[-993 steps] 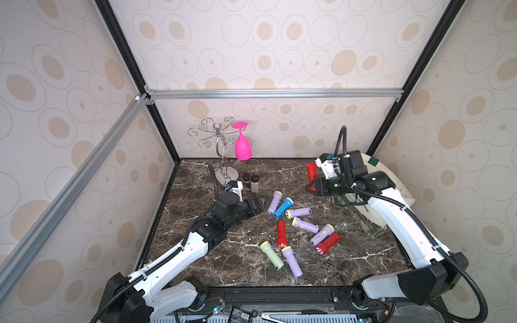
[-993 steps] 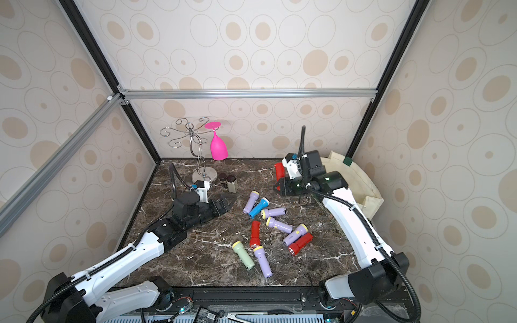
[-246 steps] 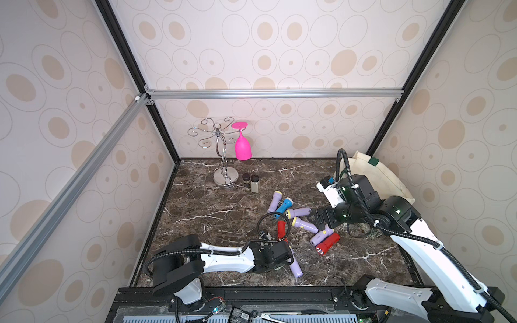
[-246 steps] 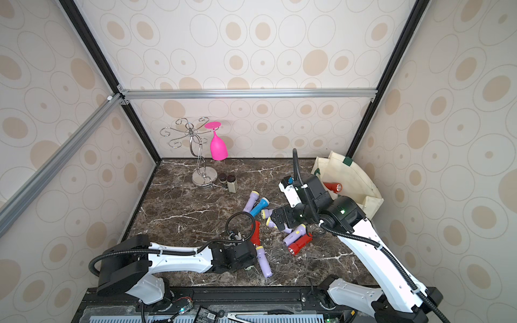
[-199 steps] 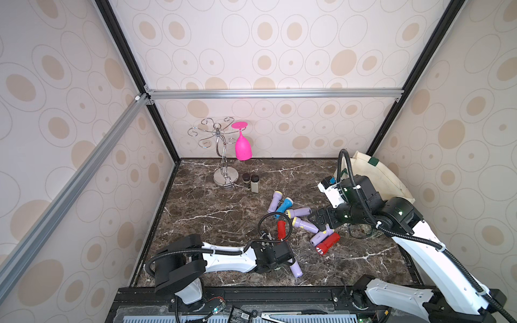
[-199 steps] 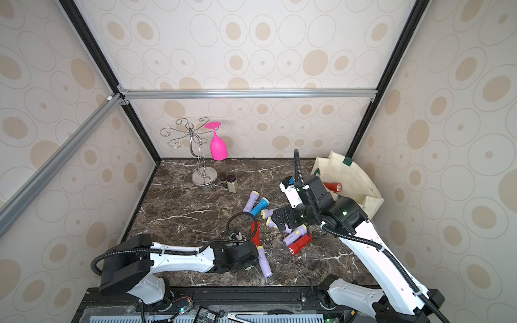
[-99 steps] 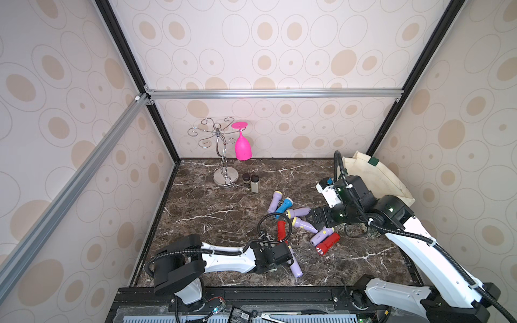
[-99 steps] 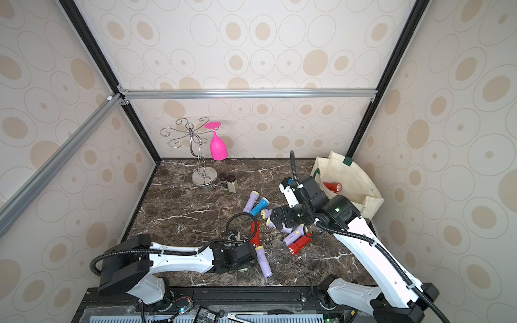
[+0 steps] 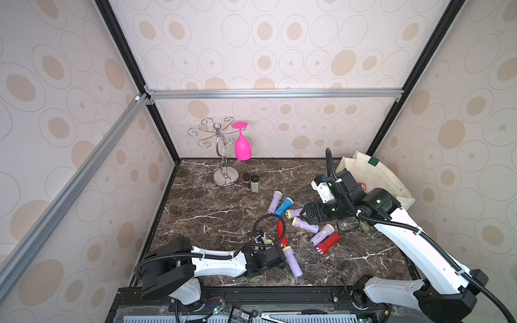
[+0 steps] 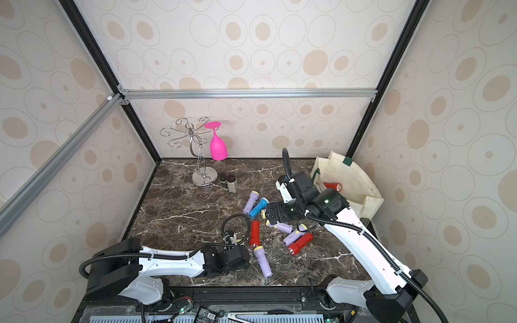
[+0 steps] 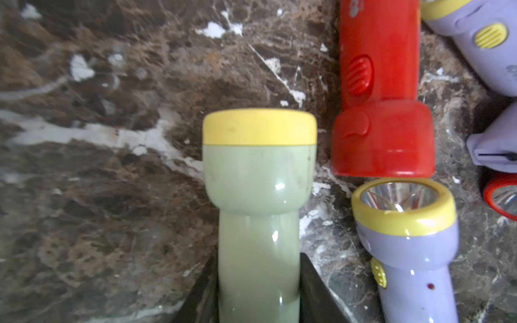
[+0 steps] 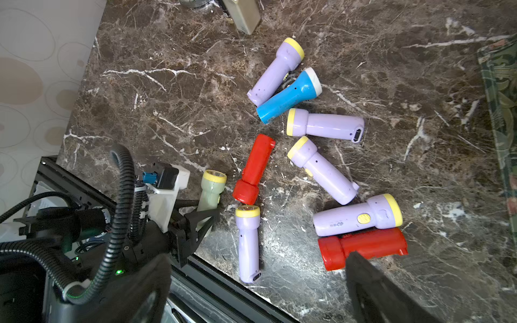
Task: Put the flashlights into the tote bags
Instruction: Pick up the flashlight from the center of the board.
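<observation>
My left gripper (image 11: pixel 258 261) is shut on the barrel of a pale green flashlight (image 11: pixel 258 179) with a yellow ring, low near the table's front edge; the right wrist view shows the same flashlight (image 12: pixel 211 190). Beside it lie a red flashlight (image 11: pixel 380 92) and a lilac one (image 11: pixel 405 240). My right gripper (image 9: pixel 306 214) hangs open over the pile of several lilac, red and one blue flashlight (image 9: pixel 284 205). The cream tote bag (image 10: pixel 349 173) stands at the back right with a red flashlight (image 10: pixel 333 186) inside.
A chrome glass rack (image 9: pixel 223 156) holding a pink glass (image 9: pixel 242 145) stands at the back, with two dark-capped jars (image 9: pixel 250 180) next to it. A green patterned cloth (image 12: pixel 500 84) lies by the bag. Walls enclose three sides.
My left gripper has closed on the pale green flashlight. My right gripper has moved toward the front over the pile and opened fully.
</observation>
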Robot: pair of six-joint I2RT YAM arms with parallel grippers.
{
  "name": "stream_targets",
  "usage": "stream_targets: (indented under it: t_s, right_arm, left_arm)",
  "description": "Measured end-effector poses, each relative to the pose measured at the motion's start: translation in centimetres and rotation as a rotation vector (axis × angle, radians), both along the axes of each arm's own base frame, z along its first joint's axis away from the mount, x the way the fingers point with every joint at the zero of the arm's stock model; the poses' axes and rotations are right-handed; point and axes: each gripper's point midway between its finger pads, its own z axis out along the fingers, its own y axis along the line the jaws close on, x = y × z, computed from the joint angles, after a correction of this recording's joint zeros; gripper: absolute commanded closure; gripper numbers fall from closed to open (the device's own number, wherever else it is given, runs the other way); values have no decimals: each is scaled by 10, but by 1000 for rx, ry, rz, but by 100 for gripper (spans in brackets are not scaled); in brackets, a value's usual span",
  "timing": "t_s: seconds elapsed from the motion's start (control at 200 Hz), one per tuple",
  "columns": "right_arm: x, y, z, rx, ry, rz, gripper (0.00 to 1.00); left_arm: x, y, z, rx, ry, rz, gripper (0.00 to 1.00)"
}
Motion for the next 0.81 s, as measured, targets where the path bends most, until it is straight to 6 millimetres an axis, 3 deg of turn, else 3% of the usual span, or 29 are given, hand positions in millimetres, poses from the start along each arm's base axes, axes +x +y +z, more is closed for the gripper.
stream_targets:
  t_s: [0.095,0.235,0.485,0.645,0.805]
  right_arm:
    - [1,8,-3,15,17,26,1]
    - [7,19,-11,56,67,54,1]
    - [14,44,2,255,55,137,2]
    - [4,60,2,386,43,210,0]
    - [1,62,5,497,33,244,1]
  left_arm:
    - [5,7,12,-23,-64,-22,100]
    - [19,-2,50,-160,-173,-30,100]
    - [40,-16,111,-347,-348,-69,100]
    - [43,-30,131,-387,-395,-151,100]
    - [40,-52,167,-488,-450,-236,100]
